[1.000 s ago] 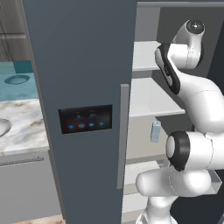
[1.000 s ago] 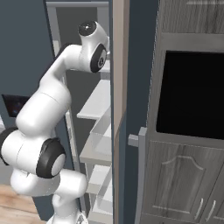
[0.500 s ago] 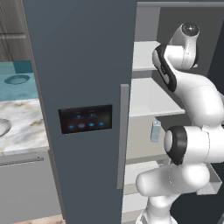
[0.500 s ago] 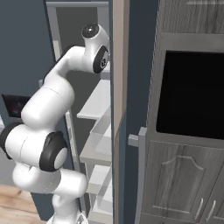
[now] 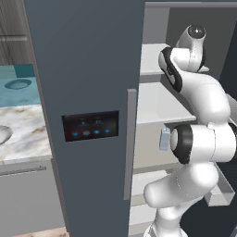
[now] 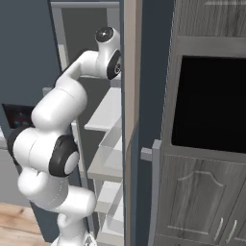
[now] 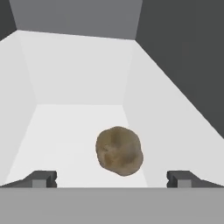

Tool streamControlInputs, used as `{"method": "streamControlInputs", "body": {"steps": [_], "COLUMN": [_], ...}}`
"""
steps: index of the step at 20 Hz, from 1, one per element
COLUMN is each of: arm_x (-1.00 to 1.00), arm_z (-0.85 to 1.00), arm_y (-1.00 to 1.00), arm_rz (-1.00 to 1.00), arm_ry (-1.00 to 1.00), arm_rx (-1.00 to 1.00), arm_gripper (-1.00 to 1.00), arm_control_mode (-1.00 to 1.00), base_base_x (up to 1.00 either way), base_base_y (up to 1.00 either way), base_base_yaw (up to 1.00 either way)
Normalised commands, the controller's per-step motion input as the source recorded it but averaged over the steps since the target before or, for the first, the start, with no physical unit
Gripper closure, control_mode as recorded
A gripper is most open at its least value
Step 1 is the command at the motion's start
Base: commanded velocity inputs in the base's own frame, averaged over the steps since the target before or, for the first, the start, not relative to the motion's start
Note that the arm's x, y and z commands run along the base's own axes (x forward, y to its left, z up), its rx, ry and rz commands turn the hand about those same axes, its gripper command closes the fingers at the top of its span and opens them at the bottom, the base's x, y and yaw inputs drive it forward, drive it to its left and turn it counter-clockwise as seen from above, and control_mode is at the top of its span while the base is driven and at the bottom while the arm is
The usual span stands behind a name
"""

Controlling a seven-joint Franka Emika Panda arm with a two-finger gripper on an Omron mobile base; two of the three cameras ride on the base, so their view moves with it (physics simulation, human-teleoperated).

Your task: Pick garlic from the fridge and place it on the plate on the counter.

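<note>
Now, the garlic: small brown lump [image 7: 119,151] on a white fridge [image 5: 88,69] shelf.
Feel: likely light, hard and round, so it may roll. Pinch it across its fat middle.
Hand: spread wide [image 7: 111,178], holding nothing.
Where: garlic sits just ahead, between the two fingers [image 7: 43,178], not touching.

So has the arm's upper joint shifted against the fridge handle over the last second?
Yes. In the left base view the arm's top joint has edged left, toward the fridge handle, which has stayed put.
</note>
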Motion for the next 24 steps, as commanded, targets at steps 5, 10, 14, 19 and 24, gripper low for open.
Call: {"method": "streamControlInputs", "body": {"steps": [5, 10, 14, 19, 24], "arm_x": [0.32, 0.38, 0.08, -0.02, -0.22], "arm_z": [0.0, 0.0, -0.01, -0.11, -0.2], "arm_y": [-0.12, -0.11, -0.02, 0.0, 0.0], "arm_rz": [0.0, 0.0, 0.0, 0.0, 0.0], "arm_ry": [0.09, 0.07, 0.04, 0.04, 0.04], "arm_rx": [0.0, 0.0, 0.0, 0.0, 0.0], "arm_gripper": [-1.0, -1.0, -1.0, -1.0, -1.0], "arm_control_mode": [-1.0, -1.0, -1.0, -1.0, -1.0], "base_base_x": [0.0, 0.0, 0.0, 0.0, 0.0], "base_base_y": [0.0, 0.0, 0.0, 0.0, 0.0], "base_base_yaw": [0.0, 0.0, 0.0, 0.0, 0.0]}}
